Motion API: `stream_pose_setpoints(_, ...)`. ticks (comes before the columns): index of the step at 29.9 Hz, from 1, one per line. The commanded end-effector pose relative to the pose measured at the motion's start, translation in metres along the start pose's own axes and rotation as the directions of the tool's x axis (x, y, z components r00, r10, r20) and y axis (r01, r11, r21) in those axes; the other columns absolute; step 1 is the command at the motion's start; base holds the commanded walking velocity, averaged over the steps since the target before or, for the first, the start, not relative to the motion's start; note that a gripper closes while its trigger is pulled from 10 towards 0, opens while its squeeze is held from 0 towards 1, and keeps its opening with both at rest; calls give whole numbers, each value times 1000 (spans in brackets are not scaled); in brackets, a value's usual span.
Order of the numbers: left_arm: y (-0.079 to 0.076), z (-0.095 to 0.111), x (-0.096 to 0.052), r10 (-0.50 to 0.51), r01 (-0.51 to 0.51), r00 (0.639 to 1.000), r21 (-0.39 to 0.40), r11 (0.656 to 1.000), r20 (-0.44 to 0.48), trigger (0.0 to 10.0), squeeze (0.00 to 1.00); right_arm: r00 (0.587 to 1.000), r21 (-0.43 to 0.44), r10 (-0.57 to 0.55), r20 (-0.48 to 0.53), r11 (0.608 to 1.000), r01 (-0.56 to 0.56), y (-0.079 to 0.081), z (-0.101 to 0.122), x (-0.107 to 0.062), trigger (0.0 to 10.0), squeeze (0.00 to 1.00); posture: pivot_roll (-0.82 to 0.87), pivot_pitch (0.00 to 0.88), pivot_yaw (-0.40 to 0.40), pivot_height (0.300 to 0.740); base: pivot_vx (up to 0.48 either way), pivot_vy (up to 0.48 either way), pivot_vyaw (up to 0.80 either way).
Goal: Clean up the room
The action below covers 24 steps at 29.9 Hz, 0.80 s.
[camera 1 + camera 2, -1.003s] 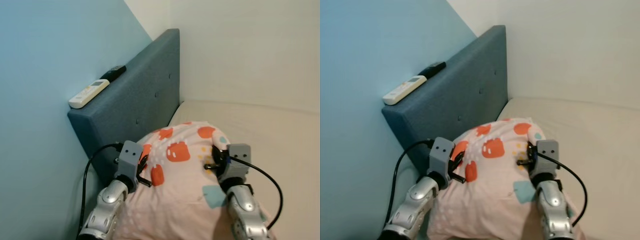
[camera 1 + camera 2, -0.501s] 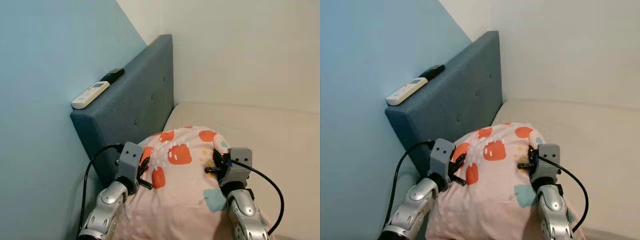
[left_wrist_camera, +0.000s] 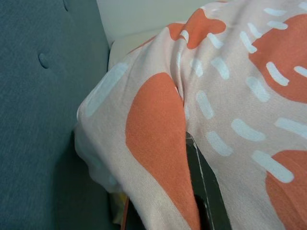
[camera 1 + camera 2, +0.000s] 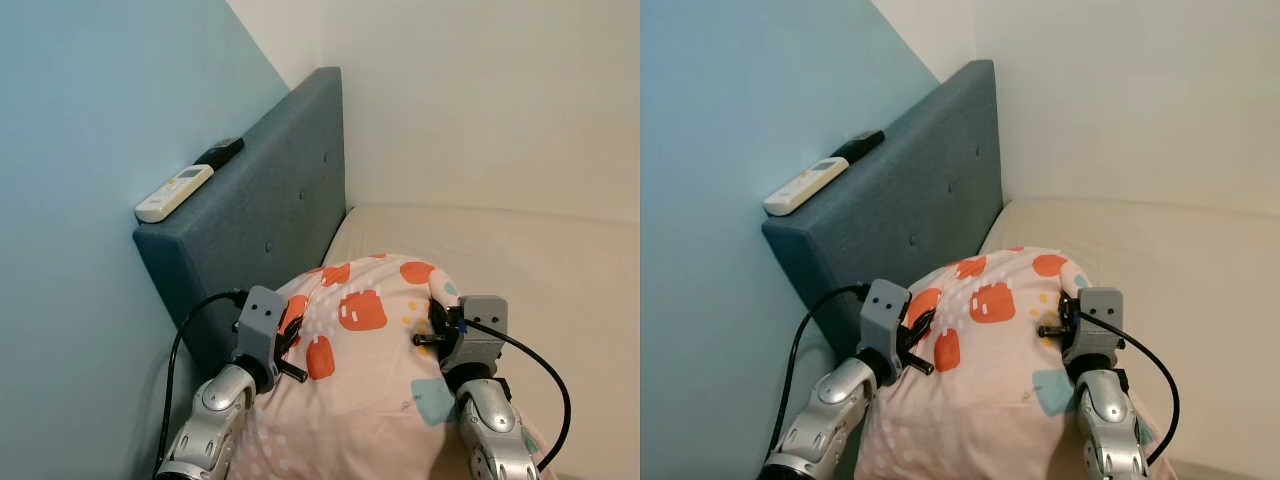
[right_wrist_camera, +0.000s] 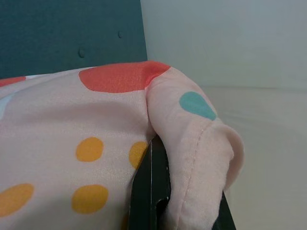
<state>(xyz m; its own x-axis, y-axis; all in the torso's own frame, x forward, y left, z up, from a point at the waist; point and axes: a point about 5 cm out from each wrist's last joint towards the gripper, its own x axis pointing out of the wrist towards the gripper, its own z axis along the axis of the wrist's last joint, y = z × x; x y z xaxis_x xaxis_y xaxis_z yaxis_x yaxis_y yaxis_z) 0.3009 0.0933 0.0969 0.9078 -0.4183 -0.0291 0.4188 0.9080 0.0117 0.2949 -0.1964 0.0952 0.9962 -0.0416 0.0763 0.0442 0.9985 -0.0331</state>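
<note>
Left pincer [image 4: 290,338] and right pincer [image 4: 432,325] each clenched on a side of the pillow [image 4: 365,380], held between them above the bed [image 4: 560,270], headboard [image 4: 260,220] just beyond.

I noted a blue-grey headboard [image 4: 270,210] standing against a light blue wall [image 4: 90,160]. On its top edge lay a white remote [image 4: 174,192] and, just beyond it, a black remote [image 4: 218,153]. A cream mattress [image 4: 560,270] lay beside the headboard.
</note>
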Motion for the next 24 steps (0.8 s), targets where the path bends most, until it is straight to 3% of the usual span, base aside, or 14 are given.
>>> stream_pose_setpoints(1,5,7,-2,13,-12,999,-4,1000,43,10000,0,998,15,-23,56,1000,22,-2,10,4,10000,0,-4,43,83,740,341,0,0)
stream_pose_setpoints(19,4,7,-2,12,-12,999,-16,1000,46,10000,0,999,13,-10,52,1000,9,-1,11,5,10000,0,-6,45,75,740,353,0,0)
stream_pose_setpoints(24,4,8,-2,16,-15,999,-16,1000,48,10000,0,999,13,-8,51,1000,7,-1,11,6,10000,0,-5,46,73,740,170,0,0)
